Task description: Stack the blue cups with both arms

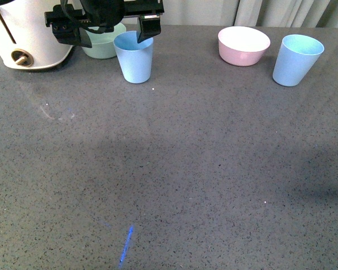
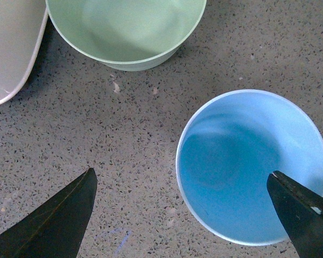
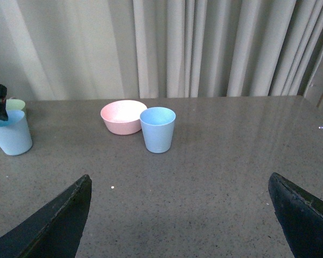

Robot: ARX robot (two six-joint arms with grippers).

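Observation:
Two light blue cups stand upright on the grey table. One blue cup [image 1: 134, 56] [image 2: 253, 166] [image 3: 11, 134] is at the back left. My left gripper [image 1: 114, 34] [image 2: 181, 173] hangs open right over it. One of its fingers [image 2: 299, 215] is above the cup's inside and the other finger [image 2: 59, 220] is over bare table beside it, so one side of the rim lies between them. The second blue cup [image 1: 296, 59] [image 3: 158, 129] is at the back right, untouched. My right gripper [image 3: 180, 183] is open over bare table well short of that cup and is out of the front view.
A pale green bowl [image 1: 103, 45] [image 2: 124, 32] sits just behind the left cup. A white appliance [image 1: 28, 34] [image 2: 11, 48] stands beside it. A pink bowl [image 1: 243, 45] [image 3: 123, 116] with a white inside is next to the right cup. Curtains [image 3: 204, 48] hang behind the table.

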